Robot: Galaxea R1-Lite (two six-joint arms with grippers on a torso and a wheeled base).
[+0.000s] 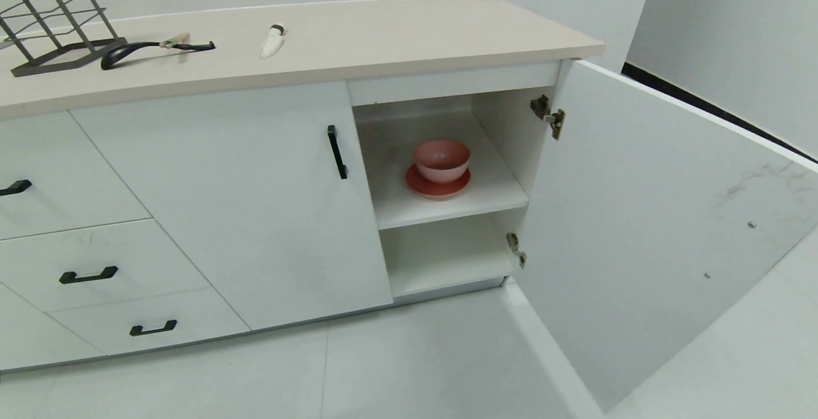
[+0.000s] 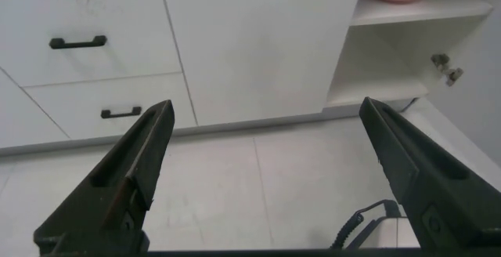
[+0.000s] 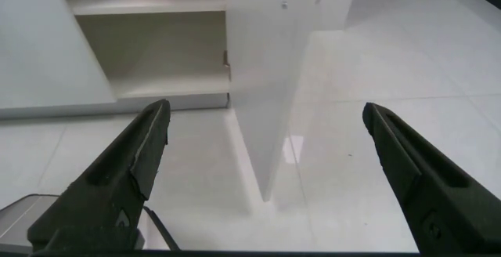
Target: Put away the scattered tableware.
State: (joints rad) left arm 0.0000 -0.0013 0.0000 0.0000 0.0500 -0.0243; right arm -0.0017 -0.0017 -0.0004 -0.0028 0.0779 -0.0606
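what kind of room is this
Probably a kitchen: a long counter over white drawers, a ladle and wire rack on top, and a pink bowl on a plate inside the open cupboard.

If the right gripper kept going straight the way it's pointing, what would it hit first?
The right gripper would probably meet the open cabinet door first; depth is unclear, so possibly the floor beneath it.

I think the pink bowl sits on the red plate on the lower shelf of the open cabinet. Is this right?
Not quite. The bowl does sit on the plate in the open cabinet, but they are on the upper shelf, not the lower one. The head view shows this.
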